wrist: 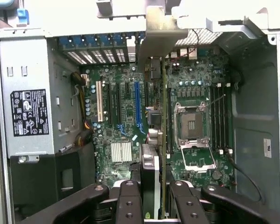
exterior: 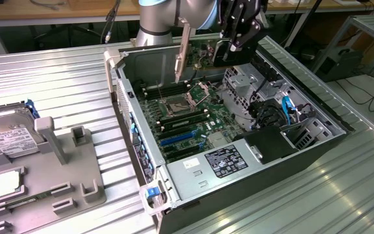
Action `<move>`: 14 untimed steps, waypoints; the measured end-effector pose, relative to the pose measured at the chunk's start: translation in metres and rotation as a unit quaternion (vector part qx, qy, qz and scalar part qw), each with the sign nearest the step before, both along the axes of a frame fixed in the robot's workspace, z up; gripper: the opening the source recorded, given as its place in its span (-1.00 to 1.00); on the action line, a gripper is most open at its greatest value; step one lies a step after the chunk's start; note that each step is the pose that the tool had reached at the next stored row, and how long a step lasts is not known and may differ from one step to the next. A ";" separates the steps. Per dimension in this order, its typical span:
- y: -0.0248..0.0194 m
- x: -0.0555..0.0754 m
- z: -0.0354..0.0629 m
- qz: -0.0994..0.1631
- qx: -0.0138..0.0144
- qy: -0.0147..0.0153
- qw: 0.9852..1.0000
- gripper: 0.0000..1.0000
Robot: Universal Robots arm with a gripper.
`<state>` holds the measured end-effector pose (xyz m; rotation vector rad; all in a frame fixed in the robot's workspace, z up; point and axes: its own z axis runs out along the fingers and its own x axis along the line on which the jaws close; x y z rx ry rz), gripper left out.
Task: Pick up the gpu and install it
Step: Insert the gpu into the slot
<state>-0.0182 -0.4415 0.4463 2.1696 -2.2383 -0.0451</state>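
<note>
One black claw (wrist: 156,198) tight around the thin, flat gpu (wrist: 150,165), edge-on above the green motherboard (wrist: 126,133)

**Headcount: bench + case**

1 PC case (exterior: 123,92), 1 mobo (exterior: 187,124) in it. 1 gpu (exterior: 182,51), 1 gripper (exterior: 235,48), 1 robot arm (exterior: 158,19). On the mobo: 1 CPU socket (wrist: 192,122), 1 small finned heatsink (wrist: 121,151), 1 white exp. slot (wrist: 100,100). 1 PSU (wrist: 28,65) w/ 1 black label (wrist: 29,112). 1 grey holder (exterior: 76,195) w/ 1 hard drive (exterior: 8,139), 1 proc. chip (exterior: 6,183). 1 metal table (exterior: 57,87).

gpu (exterior: 185,48): shiny metal bracket | table (exterior: 64,83): ribbed metal | fixture (exterior: 76,183): matt grey plastic
</note>
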 end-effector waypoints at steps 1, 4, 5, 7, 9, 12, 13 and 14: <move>-0.0001 0.000 -0.0002 0.004 0.000 -0.003 1.000 -0.44; -0.0005 0.000 -0.0010 0.012 0.001 -0.008 1.000 -0.44; -0.0006 0.000 -0.0013 0.015 0.001 -0.009 1.000 -0.44; -0.0013 -0.001 -0.0028 0.021 0.001 -0.012 1.000 -0.44; -0.0015 -0.001 -0.0054 0.024 0.001 -0.013 1.000 -0.44; -0.0015 -0.002 -0.0078 0.026 0.001 -0.017 1.000 -0.44; -0.0009 -0.003 -0.0088 0.026 0.001 -0.018 0.999 -0.44; -0.0002 -0.004 -0.0097 0.026 0.001 -0.019 0.999 -0.44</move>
